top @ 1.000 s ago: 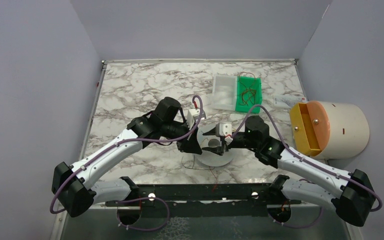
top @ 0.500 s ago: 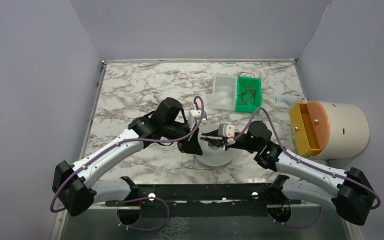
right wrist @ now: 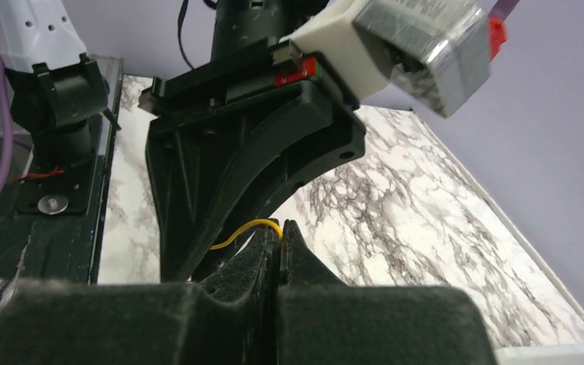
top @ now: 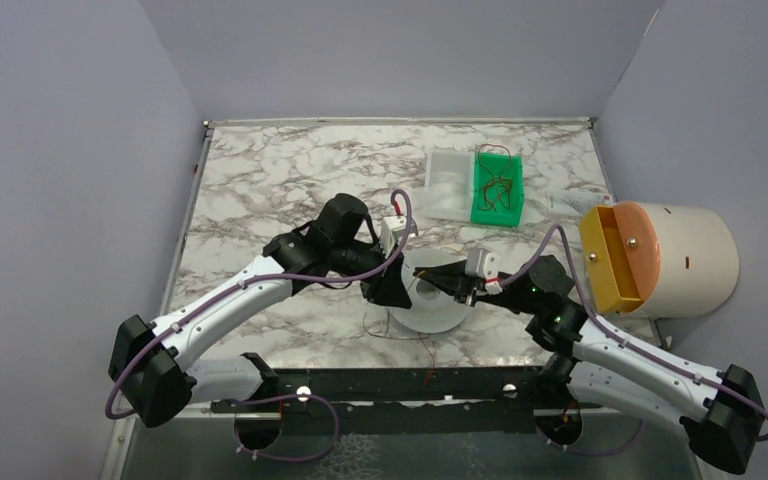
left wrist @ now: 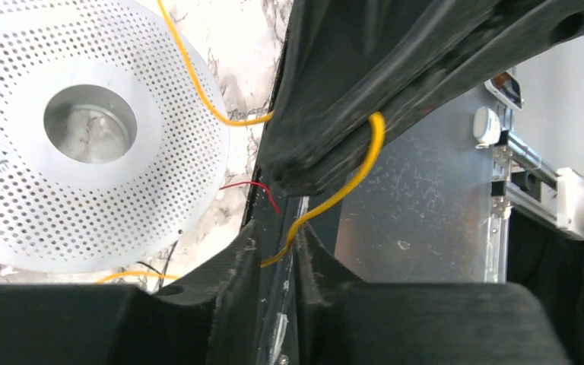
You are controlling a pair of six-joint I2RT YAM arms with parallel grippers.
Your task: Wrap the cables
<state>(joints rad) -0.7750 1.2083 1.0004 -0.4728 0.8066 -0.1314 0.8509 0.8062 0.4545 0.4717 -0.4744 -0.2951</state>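
A translucent white perforated spool (top: 430, 305) lies flat on the marble table (top: 280, 180); the left wrist view shows it too, the spool (left wrist: 84, 137). A yellow cable (left wrist: 198, 84) runs off the spool, loops round the right finger and ends in the gap of my left gripper (left wrist: 277, 232), whose jaws stand slightly apart and loose around it. My right gripper (right wrist: 281, 226) is shut on the yellow cable (right wrist: 243, 230) at its tips. Both grippers meet over the spool's left side: left gripper (top: 392, 290), right gripper (top: 438, 282). A thin red cable (left wrist: 262, 190) lies below.
A green tray (top: 498, 190) holding more thin wires and a clear white box (top: 450, 185) stand at the back. A cream round container with an orange lid (top: 660, 258) sits at the right. A black rail (top: 390, 390) runs along the near edge.
My right gripper has shut on the yellow cable, and the right arm has risen. My left gripper's jaws have parted a little, loosening on the cable.
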